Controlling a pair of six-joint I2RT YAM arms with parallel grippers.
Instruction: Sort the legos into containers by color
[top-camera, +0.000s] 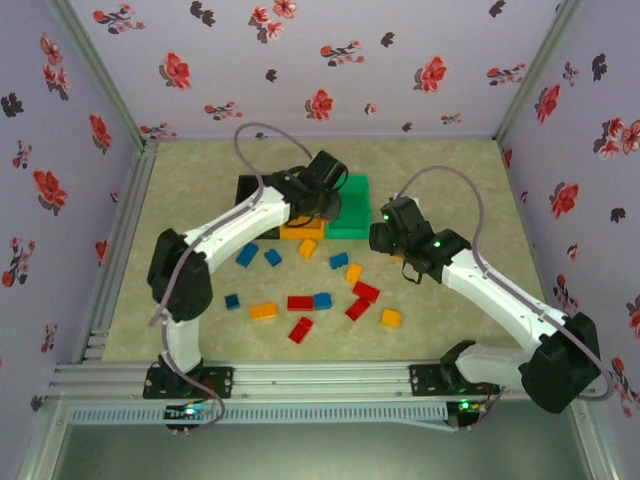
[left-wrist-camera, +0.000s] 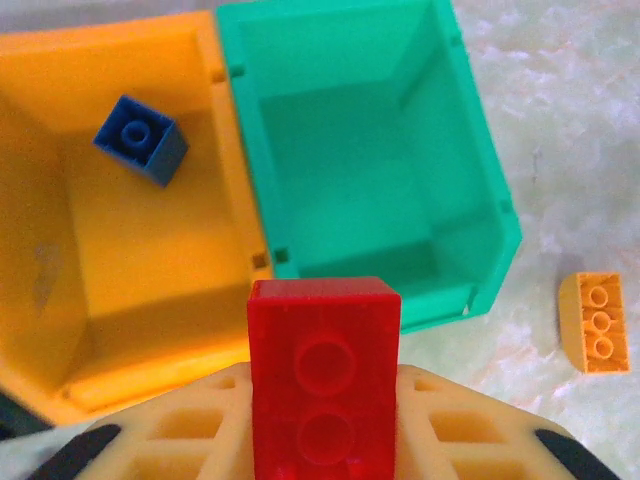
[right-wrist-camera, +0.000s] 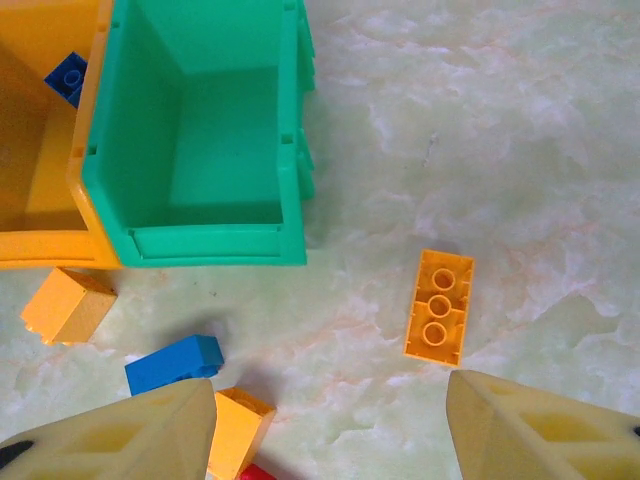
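Your left gripper (left-wrist-camera: 325, 440) pinches a red lego (left-wrist-camera: 324, 350) at bottom centre, just below the green container (left-wrist-camera: 490, 225). Your right gripper (right-wrist-camera: 330, 425) has its jaws spread, with an orange lego (right-wrist-camera: 439, 305) lying centre-right above them.

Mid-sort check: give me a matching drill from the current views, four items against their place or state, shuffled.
1. red rectangular plastic brick
2. blue square plastic brick
3. orange rectangular plastic brick
4. right tool

A. inside the orange plastic bin
B. open, gripping nothing
C. gripped by the left tool
D. on the table, beside the green plastic bin

Pairs: 1-C, 2-A, 3-D, 4-B.
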